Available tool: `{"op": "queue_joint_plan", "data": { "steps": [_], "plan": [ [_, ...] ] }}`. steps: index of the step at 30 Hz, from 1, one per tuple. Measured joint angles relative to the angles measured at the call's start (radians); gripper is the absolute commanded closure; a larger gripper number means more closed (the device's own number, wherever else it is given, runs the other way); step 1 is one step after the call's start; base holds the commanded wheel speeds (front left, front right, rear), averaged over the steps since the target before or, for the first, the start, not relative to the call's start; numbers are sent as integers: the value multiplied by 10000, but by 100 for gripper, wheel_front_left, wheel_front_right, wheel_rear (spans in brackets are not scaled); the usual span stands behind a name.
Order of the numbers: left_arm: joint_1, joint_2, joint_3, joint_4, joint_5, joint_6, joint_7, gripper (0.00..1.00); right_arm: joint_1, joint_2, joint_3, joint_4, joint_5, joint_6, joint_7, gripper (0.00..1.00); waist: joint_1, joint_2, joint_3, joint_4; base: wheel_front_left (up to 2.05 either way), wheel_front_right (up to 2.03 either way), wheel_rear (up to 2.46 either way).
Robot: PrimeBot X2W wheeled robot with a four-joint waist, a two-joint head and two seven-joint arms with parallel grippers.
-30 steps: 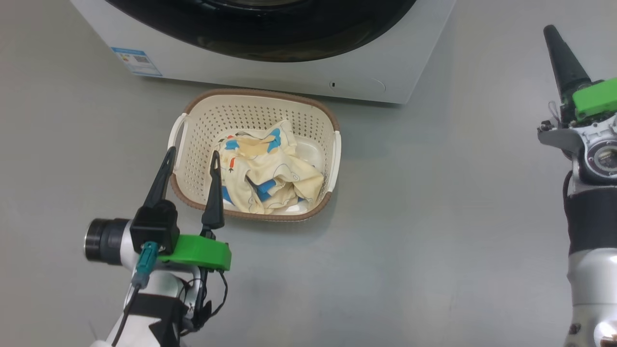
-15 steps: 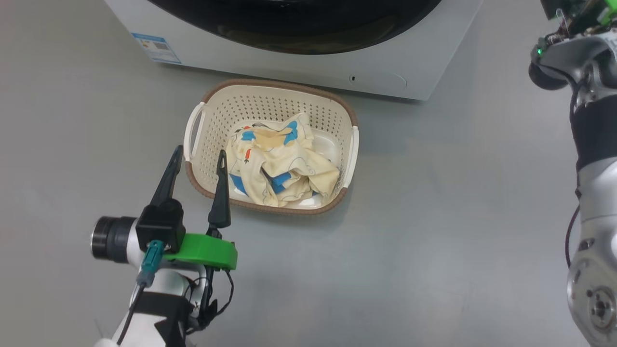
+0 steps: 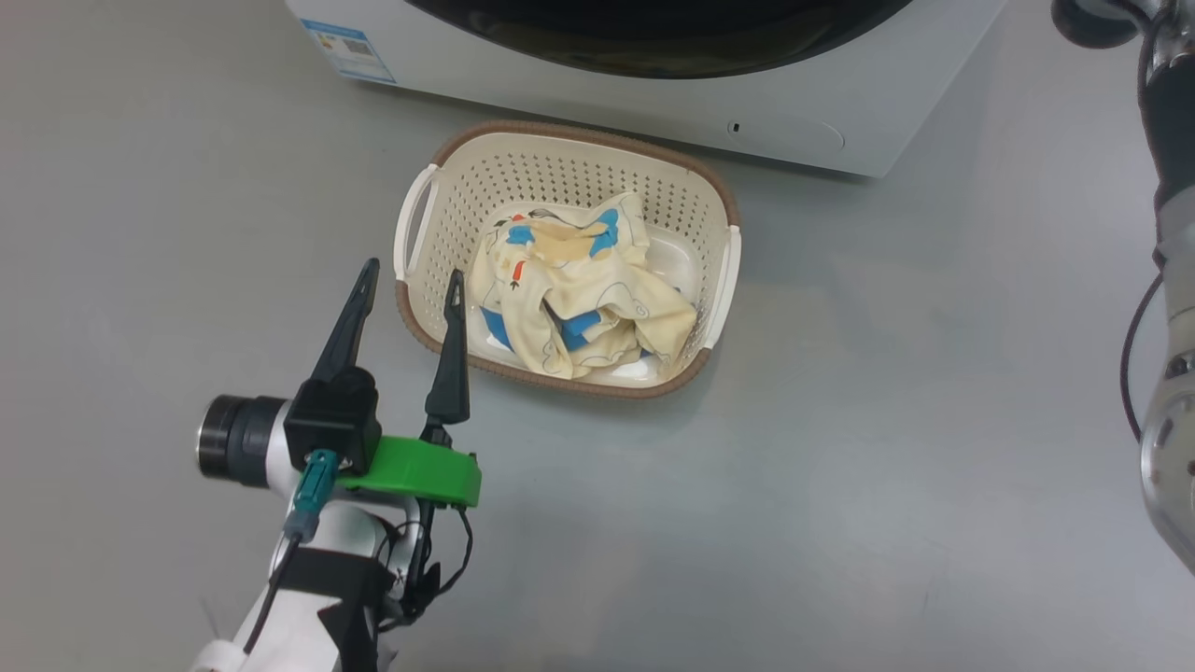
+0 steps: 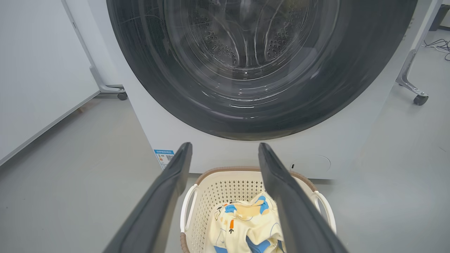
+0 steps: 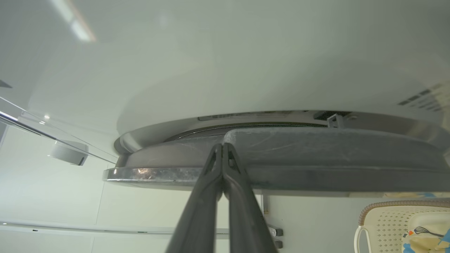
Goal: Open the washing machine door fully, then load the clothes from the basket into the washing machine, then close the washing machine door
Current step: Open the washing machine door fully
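The washing machine door (image 4: 246,70) stands slightly ajar, so opening it is likely your first step. Your right pincer (image 5: 223,146), clenched on nothing, points at the door's rim, probably to pry it. The clothes (image 3: 579,289) lie in the basket (image 3: 569,131) on the floor (image 3: 840,467) before the machine. Your left pincer (image 3: 414,269) hangs released beside the basket's near corner, ready to pick.

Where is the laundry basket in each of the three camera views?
Head view: the basket sits upper centre, just below the washing machine.
Left wrist view: the basket at bottom centre, cut by the lower edge.
Right wrist view: the basket in the bottom right corner, partly cut off.
Shared landmark: the clothes inside it.
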Motion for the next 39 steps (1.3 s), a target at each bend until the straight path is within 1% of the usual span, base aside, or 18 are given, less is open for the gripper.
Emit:
{"op": "queue_joint_plan", "data": {
  "steps": [6, 14, 23, 31, 37, 39],
  "plan": [
    [-136, -31, -56, -42, 0, -15, 0, 0, -569, -259, 94, 838, -500, 0, -222, 100, 0, 0, 218, 117, 0, 0, 0],
    [-242, -84, -222, -71, 0, -12, -40, 0, -1046, -474, 151, 1699, -767, 0, -173, 100, 0, 0, 435, 264, 0, 0, 0],
    [-248, -107, -267, -73, 0, 19, -40, 0, -1112, -631, 387, 1816, -821, 0, 355, 100, 0, 0, 480, 362, 0, 0, 0],
    [-362, -125, -274, -88, 0, 35, -42, 0, -1104, -554, 535, 1958, -859, 0, 736, 100, 0, 0, 539, 407, 0, 0, 0],
    [-360, -134, -272, -86, 0, 102, -42, 0, -1023, -520, 736, 1906, -729, 0, 1304, 100, 0, 0, 495, 353, 0, 0, 0],
    [-360, -136, -268, -82, 0, 104, -40, 0, -827, -499, 819, 1722, -637, 0, 1561, 100, 0, 0, 442, 330, 0, 0, 0]
  ]
}}
